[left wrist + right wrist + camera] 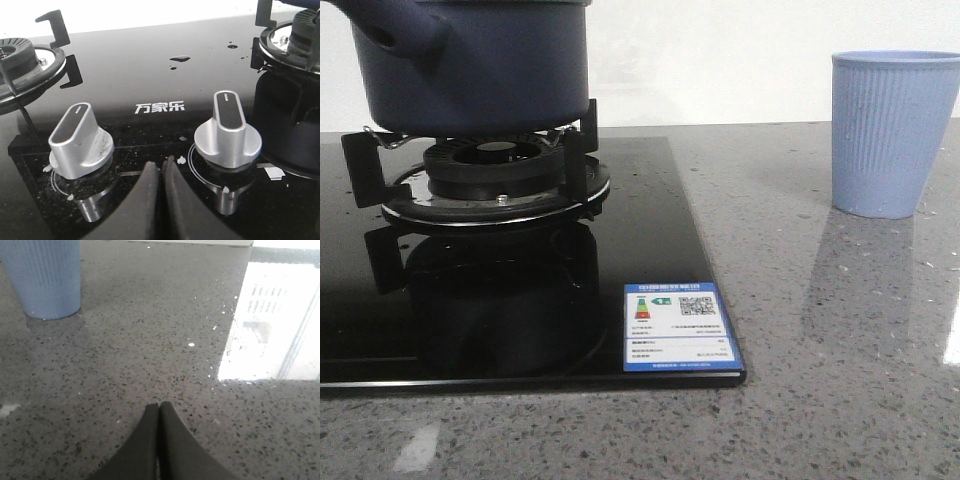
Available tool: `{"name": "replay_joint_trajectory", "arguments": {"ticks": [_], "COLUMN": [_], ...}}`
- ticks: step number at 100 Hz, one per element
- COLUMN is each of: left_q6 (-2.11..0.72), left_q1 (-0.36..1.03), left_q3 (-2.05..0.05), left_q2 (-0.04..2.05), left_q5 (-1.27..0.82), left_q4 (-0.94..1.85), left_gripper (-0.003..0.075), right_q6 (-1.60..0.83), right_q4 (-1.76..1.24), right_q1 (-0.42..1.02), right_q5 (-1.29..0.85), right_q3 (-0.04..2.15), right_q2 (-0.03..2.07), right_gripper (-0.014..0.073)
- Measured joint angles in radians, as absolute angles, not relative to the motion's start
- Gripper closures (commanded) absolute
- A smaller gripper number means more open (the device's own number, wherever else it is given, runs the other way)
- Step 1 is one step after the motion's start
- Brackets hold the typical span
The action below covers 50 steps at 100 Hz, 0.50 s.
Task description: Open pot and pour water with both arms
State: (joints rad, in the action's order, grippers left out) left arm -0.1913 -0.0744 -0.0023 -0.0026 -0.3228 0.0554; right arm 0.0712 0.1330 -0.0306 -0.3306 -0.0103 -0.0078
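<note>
The dark navy-blue pot (485, 70) stands on the gas burner's black grate (490, 170) at the far left of the front view, its stubby hollow handle (395, 30) pointing left; its top is cut off by the frame. Small water drops (179, 59) lie on the black glass hob (150, 85). My left gripper (161, 164) is shut and empty, low over the hob's front edge between two silver knobs. My right gripper (159, 406) is shut and empty over the grey countertop. Neither gripper shows in the front view.
A light blue ribbed cup (892, 132) stands on the speckled grey counter (820, 330) at the right, also in the right wrist view (45, 277). Two silver knobs (80, 142) (227, 132) flank my left gripper. An energy label (678, 327) sits at the hob's front right corner.
</note>
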Motion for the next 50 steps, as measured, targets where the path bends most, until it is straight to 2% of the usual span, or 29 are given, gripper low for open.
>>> {"name": "replay_joint_trajectory", "arguments": {"ticks": [22,50], "left_q6": [-0.191,-0.189], "left_q1": [-0.074,-0.074], "left_q3": [-0.002,-0.002], "left_q2": [-0.003,-0.003], "left_q5": [-0.254,0.01], "left_q4": [0.106,0.624], "left_gripper": [0.074,0.074], "right_q6": [0.071,0.158], "right_q4": [0.242,0.164], "right_q1": [-0.031,-0.031], "right_q5": [-0.197,0.244], "right_q3": [-0.01,-0.01], "right_q2": [-0.008,-0.008], "right_gripper": [0.0662,0.0662]}}
